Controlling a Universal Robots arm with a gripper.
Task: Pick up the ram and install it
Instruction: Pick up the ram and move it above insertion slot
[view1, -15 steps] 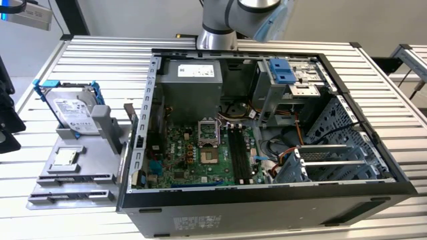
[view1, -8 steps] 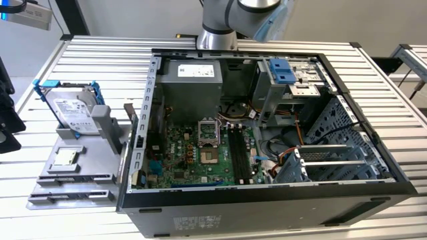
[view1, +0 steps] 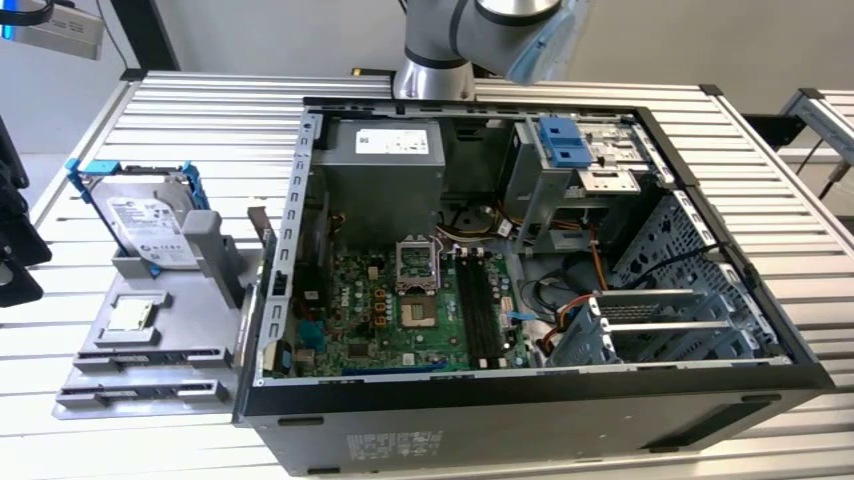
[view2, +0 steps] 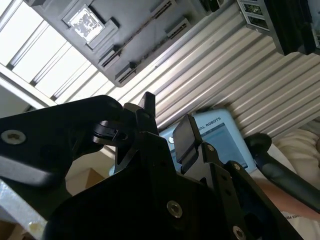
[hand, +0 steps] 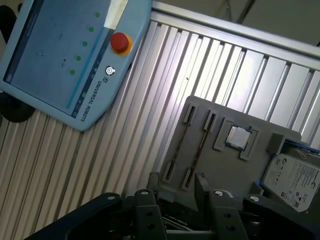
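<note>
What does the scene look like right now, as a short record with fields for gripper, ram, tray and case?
gripper: open, holds nothing
ram: edge-on in a tray slot, not gripped
also on tray: square chip, hard drive
case: open, black motherboard slots appear empty

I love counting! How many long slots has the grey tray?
2, both in the grey tray: one slot beside the square silver chip, the other slot past it. Part of the tray is hidden.
</note>
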